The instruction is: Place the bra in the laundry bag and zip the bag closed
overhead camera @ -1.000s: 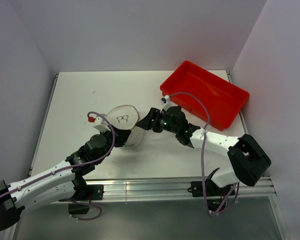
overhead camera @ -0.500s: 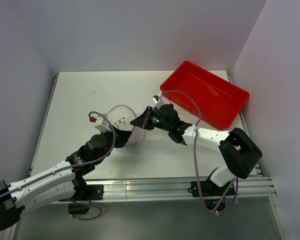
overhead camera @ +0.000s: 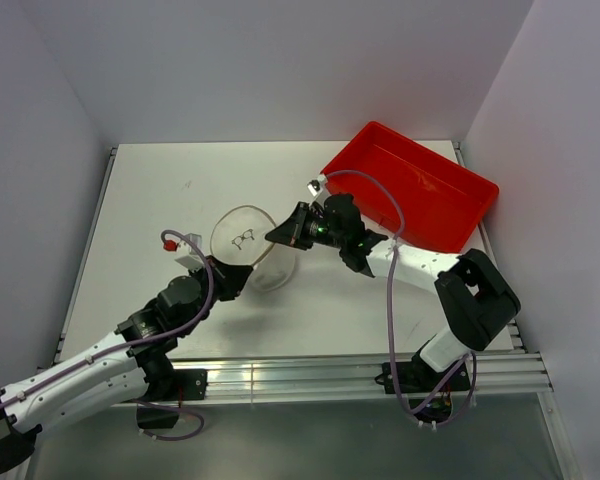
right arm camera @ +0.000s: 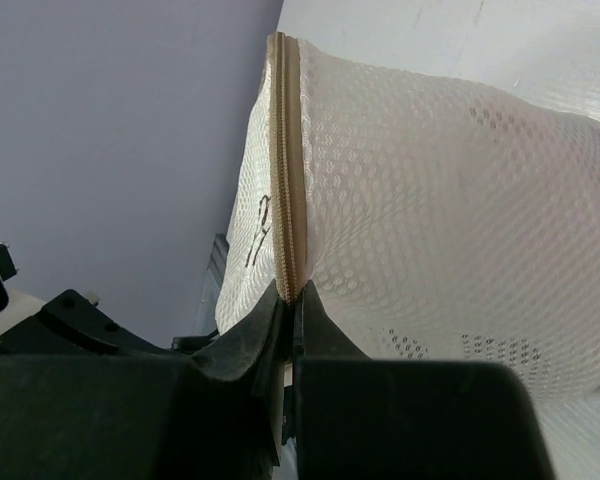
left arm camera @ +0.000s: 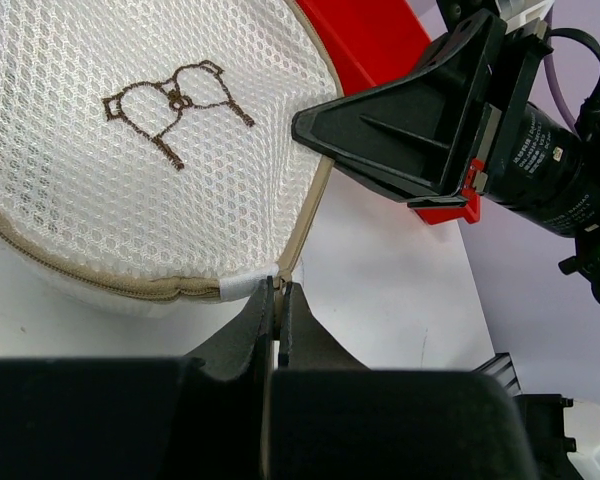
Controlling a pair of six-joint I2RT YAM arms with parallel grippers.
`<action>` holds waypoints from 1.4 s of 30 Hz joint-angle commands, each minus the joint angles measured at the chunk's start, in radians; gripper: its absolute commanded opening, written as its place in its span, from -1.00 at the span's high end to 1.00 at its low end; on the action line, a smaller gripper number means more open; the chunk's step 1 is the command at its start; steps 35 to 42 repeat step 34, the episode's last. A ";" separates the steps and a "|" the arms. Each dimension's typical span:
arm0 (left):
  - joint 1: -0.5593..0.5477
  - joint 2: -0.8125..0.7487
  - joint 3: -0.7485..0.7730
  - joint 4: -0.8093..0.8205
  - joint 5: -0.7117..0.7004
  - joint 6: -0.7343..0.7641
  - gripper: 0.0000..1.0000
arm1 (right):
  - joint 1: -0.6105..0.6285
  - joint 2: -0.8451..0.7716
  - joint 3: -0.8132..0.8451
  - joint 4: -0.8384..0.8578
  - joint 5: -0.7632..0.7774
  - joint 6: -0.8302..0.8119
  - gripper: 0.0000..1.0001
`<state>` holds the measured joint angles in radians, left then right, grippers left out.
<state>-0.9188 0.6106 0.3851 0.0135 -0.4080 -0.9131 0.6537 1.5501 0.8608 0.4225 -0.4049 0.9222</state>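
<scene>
Top external, I see the laundry bag [overhead camera: 246, 238] mid-frame, left hand [left arm camera: 278, 292] and right hand [right arm camera: 292, 298] both pinched on its tan rim, contents I cannot tell, red tray [overhead camera: 420, 190] upper right.

The laundry bag [overhead camera: 242, 240] sits in the middle of the worktop [overhead camera: 150, 190], left jaws pinched on its near rim, right jaws on its right edge. The red tray [overhead camera: 410, 190] blocks the far right corner. Free room lies along the far and left edges.
</scene>
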 commanded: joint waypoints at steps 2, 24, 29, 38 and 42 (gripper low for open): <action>-0.006 0.000 0.008 -0.044 -0.006 0.011 1.00 | -0.062 0.019 0.037 0.006 0.124 -0.063 1.00; -0.006 -0.136 0.563 -0.487 -0.179 0.301 -0.98 | -0.060 -0.824 -0.129 -0.359 0.518 -0.318 -0.99; -0.006 -0.186 0.571 -0.517 -0.193 0.330 -0.98 | -0.060 -1.030 -0.166 -0.461 0.679 -0.364 -0.99; -0.006 -0.219 0.499 -0.454 -0.158 0.341 -0.99 | -0.060 -1.030 -0.184 -0.488 0.672 -0.344 -0.99; -0.006 -0.219 0.499 -0.454 -0.158 0.341 -0.99 | -0.060 -1.030 -0.184 -0.488 0.672 -0.344 -0.99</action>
